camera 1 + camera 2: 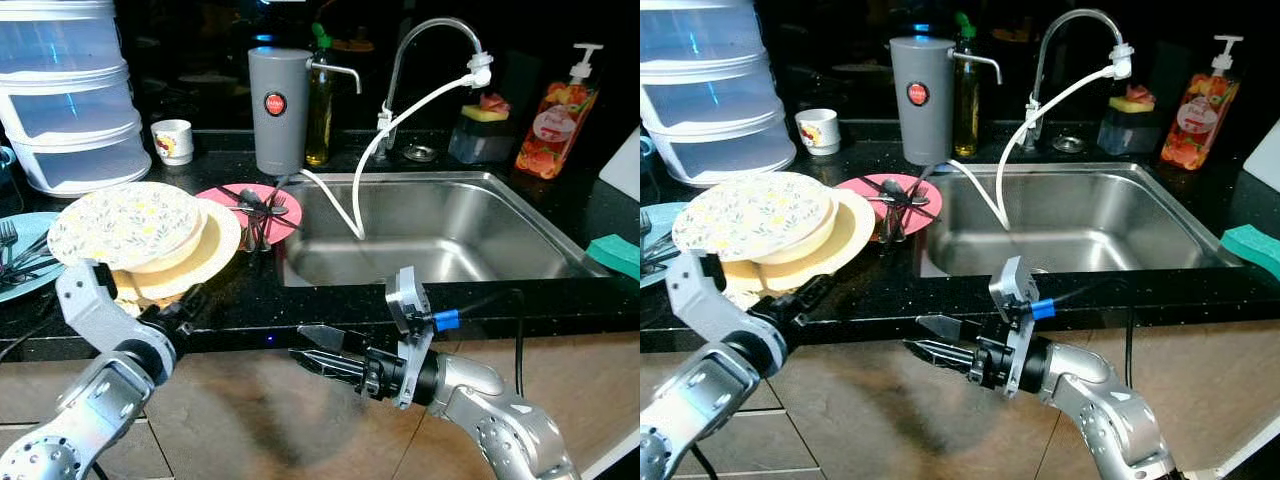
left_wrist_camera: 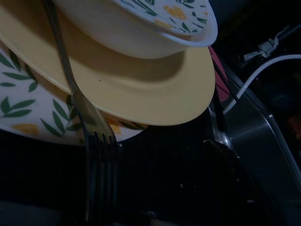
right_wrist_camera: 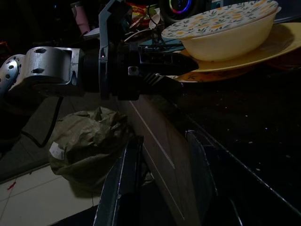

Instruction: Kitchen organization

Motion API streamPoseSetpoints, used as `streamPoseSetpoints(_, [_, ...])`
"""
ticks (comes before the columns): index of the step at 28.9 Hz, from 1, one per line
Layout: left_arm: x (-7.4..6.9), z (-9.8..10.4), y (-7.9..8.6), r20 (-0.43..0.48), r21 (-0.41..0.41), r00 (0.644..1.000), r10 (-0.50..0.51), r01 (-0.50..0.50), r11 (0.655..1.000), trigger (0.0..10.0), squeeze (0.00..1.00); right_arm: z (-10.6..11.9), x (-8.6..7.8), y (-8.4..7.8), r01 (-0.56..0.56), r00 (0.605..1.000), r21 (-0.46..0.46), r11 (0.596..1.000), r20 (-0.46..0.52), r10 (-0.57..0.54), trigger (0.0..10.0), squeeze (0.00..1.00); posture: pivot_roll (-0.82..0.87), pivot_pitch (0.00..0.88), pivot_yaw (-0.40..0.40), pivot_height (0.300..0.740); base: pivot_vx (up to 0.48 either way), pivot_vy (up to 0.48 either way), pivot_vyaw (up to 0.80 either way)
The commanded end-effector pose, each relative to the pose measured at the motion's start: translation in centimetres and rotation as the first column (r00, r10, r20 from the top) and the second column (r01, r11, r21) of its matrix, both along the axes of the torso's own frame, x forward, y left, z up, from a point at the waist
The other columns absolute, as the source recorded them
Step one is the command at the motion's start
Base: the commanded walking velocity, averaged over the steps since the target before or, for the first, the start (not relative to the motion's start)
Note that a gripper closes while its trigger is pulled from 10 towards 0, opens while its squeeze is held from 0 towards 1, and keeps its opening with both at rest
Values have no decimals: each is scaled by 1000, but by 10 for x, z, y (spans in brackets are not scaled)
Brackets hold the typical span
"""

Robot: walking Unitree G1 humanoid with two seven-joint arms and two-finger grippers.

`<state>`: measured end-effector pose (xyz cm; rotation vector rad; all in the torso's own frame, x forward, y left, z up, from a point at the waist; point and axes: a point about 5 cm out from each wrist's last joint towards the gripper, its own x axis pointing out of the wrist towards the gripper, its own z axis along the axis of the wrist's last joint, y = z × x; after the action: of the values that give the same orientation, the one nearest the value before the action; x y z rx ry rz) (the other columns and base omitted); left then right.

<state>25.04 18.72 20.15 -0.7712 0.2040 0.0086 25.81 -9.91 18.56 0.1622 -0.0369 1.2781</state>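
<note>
A cream bowl with a floral top (image 1: 125,225) sits on a yellow plate (image 1: 215,245), which rests on a leaf-patterned plate (image 2: 28,113), all on the black counter left of the sink. My left gripper (image 1: 195,300) is at the counter's front edge, just under the yellow plate's rim. A metal fork (image 2: 96,146) lies along it, tines toward the wrist and handle crossing in front of the bowl. My right gripper (image 1: 297,342) hangs open and empty at the counter edge, pointing left. A pink plate (image 1: 232,192) holds forks and a spoon.
The steel sink (image 1: 450,230) with faucet (image 1: 430,40) and white hose is at centre right. A teal plate (image 1: 20,225) with forks lies far left. A grey canister (image 1: 277,110), cup (image 1: 173,140), plastic tiered box (image 1: 70,100), soap bottle (image 1: 555,120) and green sponge (image 1: 615,252) stand around.
</note>
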Motion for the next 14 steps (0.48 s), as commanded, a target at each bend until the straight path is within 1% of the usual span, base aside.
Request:
streamPoseSetpoints(1, [1, -7, 5, -48, 12, 998, 33, -33, 999, 10000, 0, 0, 1, -3, 5, 1000, 2, 1000, 3, -5, 10000, 0, 53, 19, -11, 740, 0, 0, 0])
streamPoseSetpoints(8, [0, -8, 0, -52, 6, 999, 13, -13, 1000, 10000, 0, 0, 0, -3, 6, 1000, 1, 1000, 2, -6, 10000, 0, 53, 19, -11, 740, 0, 0, 0])
streamPoseSetpoints(9, [0, -9, -3, -54, -1, 999, 0, 0, 1000, 0, 0, 0, 1, -3, 6, 1000, 1, 1000, 2, -6, 10000, 0, 53, 20, -13, 740, 0, 0, 0])
streamPoseSetpoints(14, [-1, -8, -7, -44, -8, 999, -27, 27, 1000, 0, 0, 0, 1, -3, 6, 1000, 1, 1000, 3, -6, 10000, 0, 53, 20, -13, 740, 0, 0, 0])
